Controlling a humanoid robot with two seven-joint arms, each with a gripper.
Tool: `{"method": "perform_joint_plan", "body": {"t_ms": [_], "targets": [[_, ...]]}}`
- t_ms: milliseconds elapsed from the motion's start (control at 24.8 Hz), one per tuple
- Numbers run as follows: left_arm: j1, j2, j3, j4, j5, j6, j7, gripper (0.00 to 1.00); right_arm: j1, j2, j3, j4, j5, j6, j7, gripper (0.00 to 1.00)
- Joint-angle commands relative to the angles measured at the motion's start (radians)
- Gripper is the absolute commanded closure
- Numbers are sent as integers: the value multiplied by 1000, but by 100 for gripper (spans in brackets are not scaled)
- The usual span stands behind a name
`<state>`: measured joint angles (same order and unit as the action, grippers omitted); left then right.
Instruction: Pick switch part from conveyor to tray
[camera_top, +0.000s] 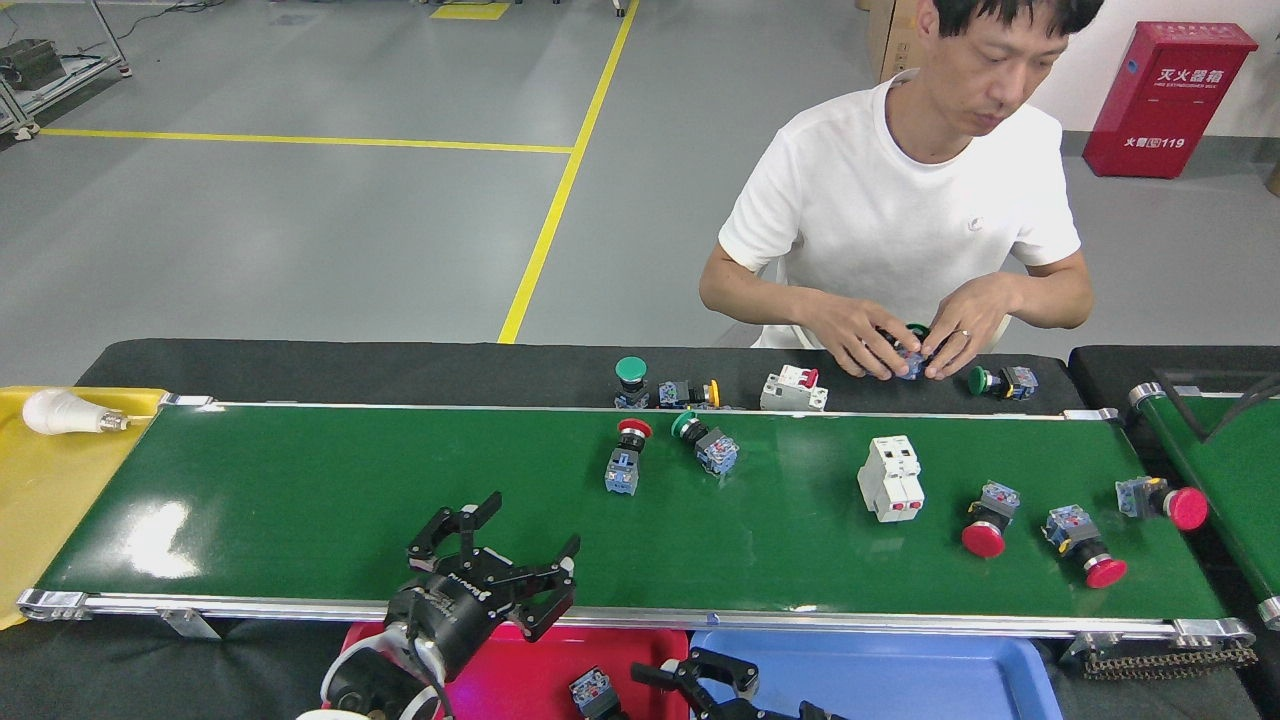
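Hovering left pincer (497, 552) (spread), over conveyor (300, 480)

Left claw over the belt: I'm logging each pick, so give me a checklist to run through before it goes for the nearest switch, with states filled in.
1. Left claw open: ok, fingers spread above the near part of the conveyor.
2. Left claw empty: ok, nothing between the fingers.
3. Target on the belt: ok, the red-capped switch lies just beyond the claw, apart from the green-capped switch.
4. Path to target free: ok, bare belt between them.
5. Person's hands off the belt: ok, they work over the black mat behind it.
6. Right claw out of the way: ok, low by the blue tray; open or shut: open.
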<state>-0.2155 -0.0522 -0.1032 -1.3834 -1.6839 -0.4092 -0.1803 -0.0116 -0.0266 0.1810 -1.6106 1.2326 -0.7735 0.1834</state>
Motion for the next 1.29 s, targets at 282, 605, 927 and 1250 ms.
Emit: {"method": "perform_joint_plan", "body": {"t_ms": [282, 605, 927, 1250], "targets": [[-160, -8, -21, 218, -13, 112, 10, 0, -1, 122, -295, -17, 1, 511, -56, 2], [-217, 14, -18, 323, -19, 155, 88, 30, 170, 105, -290, -97, 62, 583, -185, 2], [-203, 28, 14, 319, 58, 102, 96, 80, 41, 132, -106, -12, 180, 787, -134, 2], [88, 106, 105, -83, 122, 20, 90, 88, -191, 149, 121, 233, 179, 947, -128, 2]]}}
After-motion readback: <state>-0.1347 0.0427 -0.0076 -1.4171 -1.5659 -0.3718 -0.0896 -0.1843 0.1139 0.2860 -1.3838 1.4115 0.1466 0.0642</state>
